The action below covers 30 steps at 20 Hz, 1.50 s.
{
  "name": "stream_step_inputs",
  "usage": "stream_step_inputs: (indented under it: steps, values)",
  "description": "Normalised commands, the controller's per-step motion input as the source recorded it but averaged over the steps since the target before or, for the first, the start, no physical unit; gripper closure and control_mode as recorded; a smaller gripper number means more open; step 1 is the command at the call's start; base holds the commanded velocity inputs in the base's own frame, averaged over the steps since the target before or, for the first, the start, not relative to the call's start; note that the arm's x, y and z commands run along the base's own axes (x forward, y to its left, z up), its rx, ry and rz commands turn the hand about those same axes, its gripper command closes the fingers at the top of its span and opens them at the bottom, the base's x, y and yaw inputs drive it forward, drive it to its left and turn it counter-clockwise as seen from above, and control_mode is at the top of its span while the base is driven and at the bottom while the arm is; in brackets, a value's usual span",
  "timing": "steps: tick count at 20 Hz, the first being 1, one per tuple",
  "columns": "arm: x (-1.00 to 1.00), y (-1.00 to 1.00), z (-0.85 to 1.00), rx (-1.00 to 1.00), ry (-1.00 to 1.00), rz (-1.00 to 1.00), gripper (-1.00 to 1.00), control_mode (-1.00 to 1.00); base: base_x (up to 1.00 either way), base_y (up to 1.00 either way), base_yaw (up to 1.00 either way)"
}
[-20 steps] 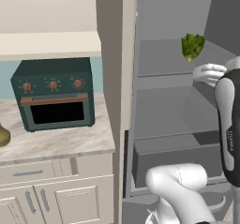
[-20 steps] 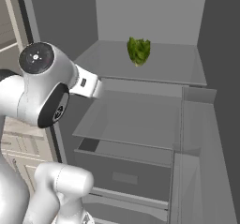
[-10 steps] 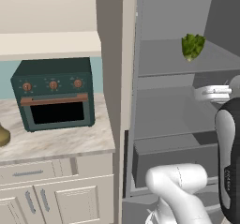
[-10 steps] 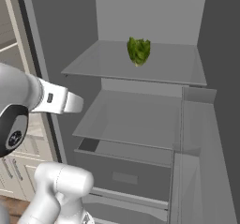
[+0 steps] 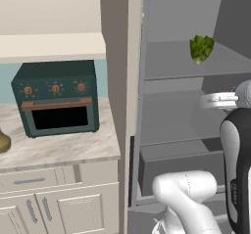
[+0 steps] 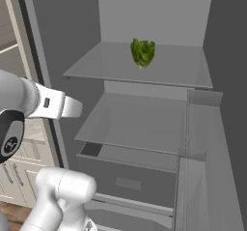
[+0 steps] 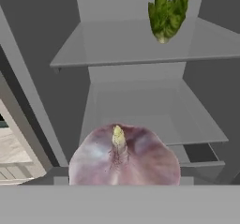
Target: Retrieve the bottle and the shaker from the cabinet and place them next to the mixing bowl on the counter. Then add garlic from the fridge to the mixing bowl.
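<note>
A grey fridge (image 6: pixel 144 119) is standing open beside a marble table (image 5: pixel 59 150) that is carrying a dark green toaster oven (image 5: pixel 56 98). A head of lettuce (image 6: pixel 143 52) is sitting on the upper shelf (image 6: pixel 159 73). In the hand view, a purplish garlic bulb (image 7: pixel 124 155) is sitting right at the gripper, in front of the fridge shelves and clear of them. The fingertips are hidden by the bulb, but its position suggests the gripper is pinching it. The garlic is judged light, firm and roundish, with papery skin that could slip; holding it across its widest part appears safest. No brands, labels or writing are showing legibly.
</note>
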Motion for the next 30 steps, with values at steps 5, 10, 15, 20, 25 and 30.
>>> stream_step_inputs:
  steps: [5, 10, 15, 20, 25, 30]
  values:
    - [0.00, 0.00, 0.00, 0.00, 0.00, 0.00, 1.00, 1.00, -0.02, 0.00, 0.00]
    - [0.00, 0.00, 0.00, 0.00, 0.00, 0.00, 1.00, 1.00, -0.75, 0.00, 0.00]
    - [0.00, 0.00, 0.00, 0.00, 0.00, 0.00, 1.00, 1.00, -1.00, 0.01, 0.00]
    - [0.00, 0.00, 0.00, 0.00, 0.00, 0.00, 1.00, 1.00, -0.94, 0.61, 0.10]
    - [0.00, 0.00, 0.00, 0.00, 0.00, 0.00, 1.00, 1.00, -0.54, 0.99, 0.18]
    - [0.00, 0.00, 0.00, 0.00, 0.00, 0.00, 1.00, 1.00, 0.12, 1.00, 0.08]
